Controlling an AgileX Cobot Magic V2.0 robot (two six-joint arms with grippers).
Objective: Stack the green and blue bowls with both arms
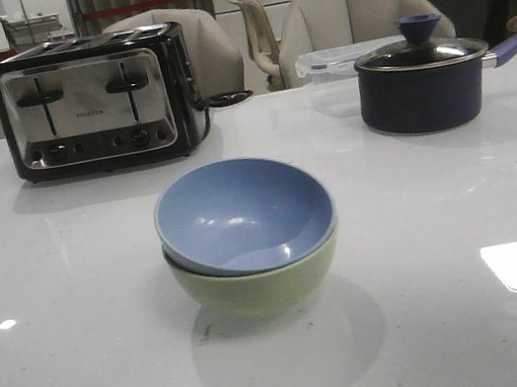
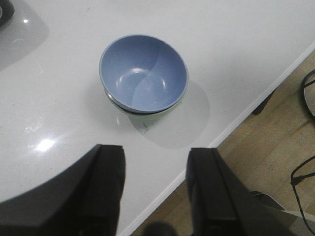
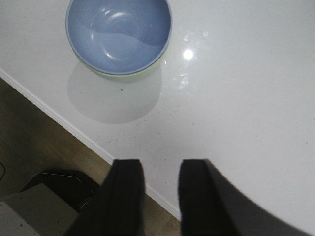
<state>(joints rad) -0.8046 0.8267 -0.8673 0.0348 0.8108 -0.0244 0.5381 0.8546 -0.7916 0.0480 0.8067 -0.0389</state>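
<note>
We see blue bowl (image 1: 242,214) nested mouth-up, slightly tilted, in green bowl (image 1: 255,286), toaster (image 1: 94,102) and saucepan (image 1: 422,79) well behind, left gripper (image 2: 155,189) and right gripper (image 3: 160,194) parted, empty.

Bright, clear frames are seen; overhead light is mirrored as glare on the glossy table (image 1: 92,383), lower right in the front view, with soft shadows cast.
</note>
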